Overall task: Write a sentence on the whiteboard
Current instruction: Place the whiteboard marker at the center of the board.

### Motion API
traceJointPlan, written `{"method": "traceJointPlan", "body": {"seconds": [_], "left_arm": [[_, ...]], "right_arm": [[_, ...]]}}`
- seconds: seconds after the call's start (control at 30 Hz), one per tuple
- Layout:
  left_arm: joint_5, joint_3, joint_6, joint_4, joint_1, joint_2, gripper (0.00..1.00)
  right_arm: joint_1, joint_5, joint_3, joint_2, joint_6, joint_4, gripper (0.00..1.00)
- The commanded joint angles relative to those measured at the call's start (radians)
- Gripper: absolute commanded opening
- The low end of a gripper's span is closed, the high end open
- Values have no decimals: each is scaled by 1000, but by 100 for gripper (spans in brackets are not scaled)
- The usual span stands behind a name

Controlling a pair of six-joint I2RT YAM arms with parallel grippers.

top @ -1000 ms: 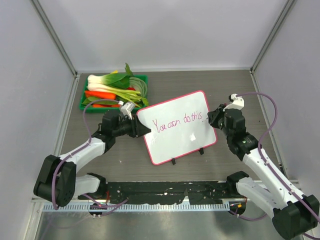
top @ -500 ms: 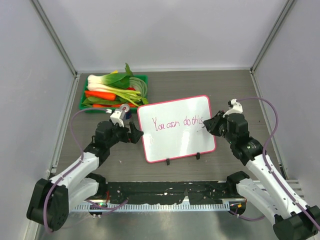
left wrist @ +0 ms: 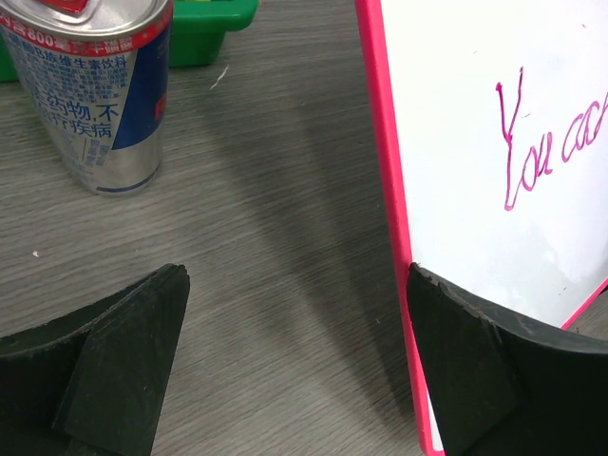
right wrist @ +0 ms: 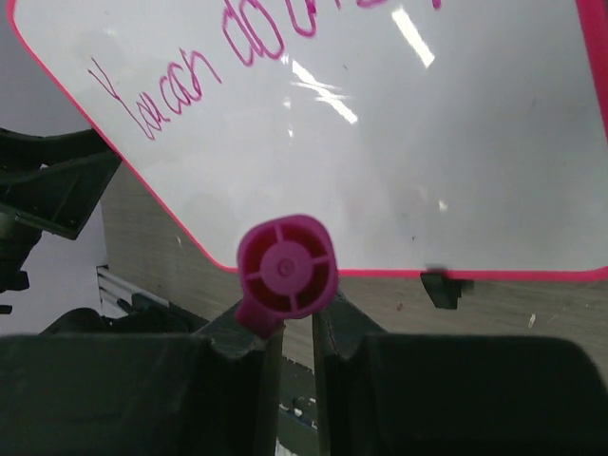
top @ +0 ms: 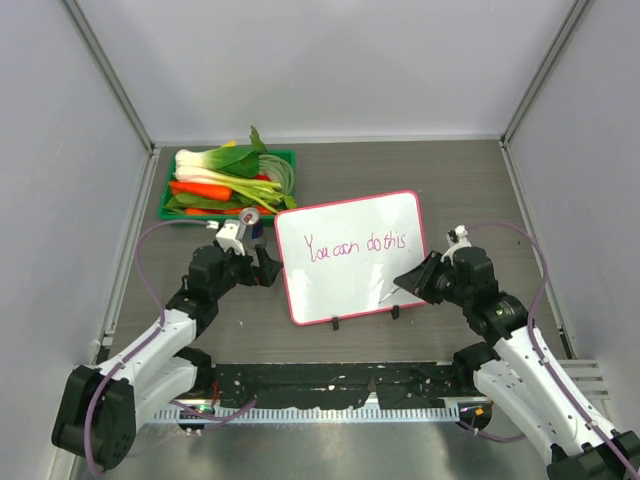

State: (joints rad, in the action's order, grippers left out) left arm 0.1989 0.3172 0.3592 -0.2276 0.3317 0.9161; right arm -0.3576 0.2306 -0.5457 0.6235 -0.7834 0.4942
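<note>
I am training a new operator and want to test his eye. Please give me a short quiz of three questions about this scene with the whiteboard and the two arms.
1. True or false: the left gripper is shut on the whiteboard.
2. What does the right gripper hold? A. a drink can. B. a pink marker. C. a carrot.
3. Fill in the missing word: the sentence reads "You can do ____".

Key
1. False. Its jaws stand open beside the whiteboard's left edge.
2. B.
3. this
</note>
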Motion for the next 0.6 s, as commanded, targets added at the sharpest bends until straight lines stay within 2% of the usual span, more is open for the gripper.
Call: {"method": "traceJointPlan", "body": {"seconds": [0.0,0.23,0.57], "left_arm": [[-10,17,-9,-21,-3,17,100],[-7,19,-11,-21,-5,21,100],[-6,20,-11,-21,-3,26,100]], "right_arm": [[3,116,99,-53,-141,20,1],[3,151,207,-133,-273,26,1],[3,185,273,-145,-332,84,1]]}}
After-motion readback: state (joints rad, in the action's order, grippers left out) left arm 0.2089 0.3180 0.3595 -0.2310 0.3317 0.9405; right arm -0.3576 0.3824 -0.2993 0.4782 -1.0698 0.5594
